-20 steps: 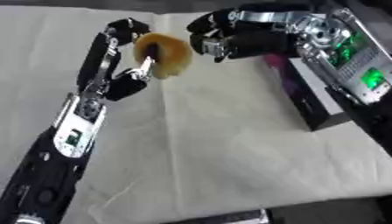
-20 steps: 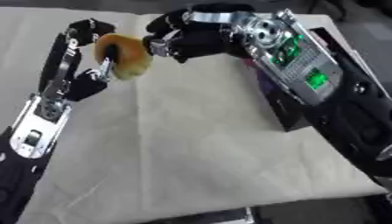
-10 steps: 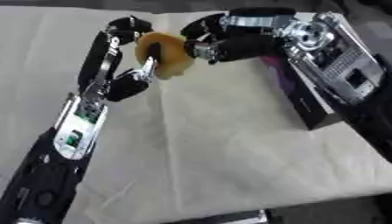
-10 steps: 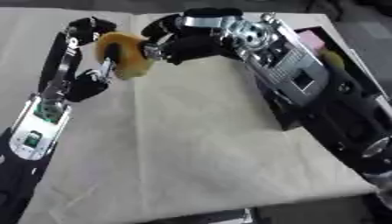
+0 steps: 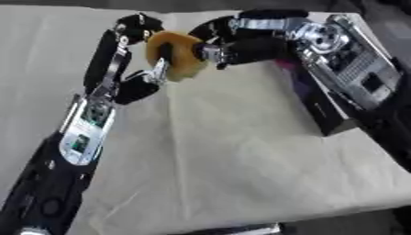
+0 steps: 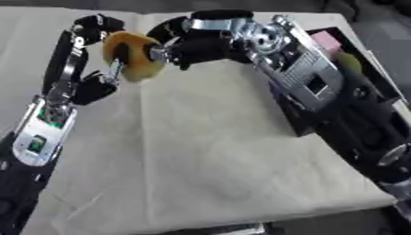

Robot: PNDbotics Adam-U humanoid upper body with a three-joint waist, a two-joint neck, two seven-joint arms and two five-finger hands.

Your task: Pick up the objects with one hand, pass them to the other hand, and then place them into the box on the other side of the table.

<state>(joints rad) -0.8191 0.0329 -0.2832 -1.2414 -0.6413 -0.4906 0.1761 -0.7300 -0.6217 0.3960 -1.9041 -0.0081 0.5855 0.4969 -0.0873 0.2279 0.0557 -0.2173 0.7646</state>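
The round, tan-and-yellow bread-like object point(image 5: 176, 55) is held up in the air above the cream cloth-covered table point(image 5: 241, 151), caught between the two hands at the far end of the work area. The left hand point(image 5: 143, 82) has its fingers and thumb curled round the object's near and left side, so the thing sits at its fingertips, raised clear of the cloth — a pose that offers the free right side to the other arm. The right hand point(image 6: 183, 46) comes in from the right, its dark fingers bent and lying against the object's right face; whether they have properly closed round it or only touch it cannot be told, since the object and the wrist hide the fingertips. This looks like the hand-over itself, with the weight most likely borne by the left hand. The black open box point(image 6: 353, 59), with something pink and something greenish inside, lies behind and to the right of the right hand, largely hidden by that forearm — the side where the object is meant to end up. Next, the right hand must close fully before the left lets go; an early release could drop the object onto the cloth.
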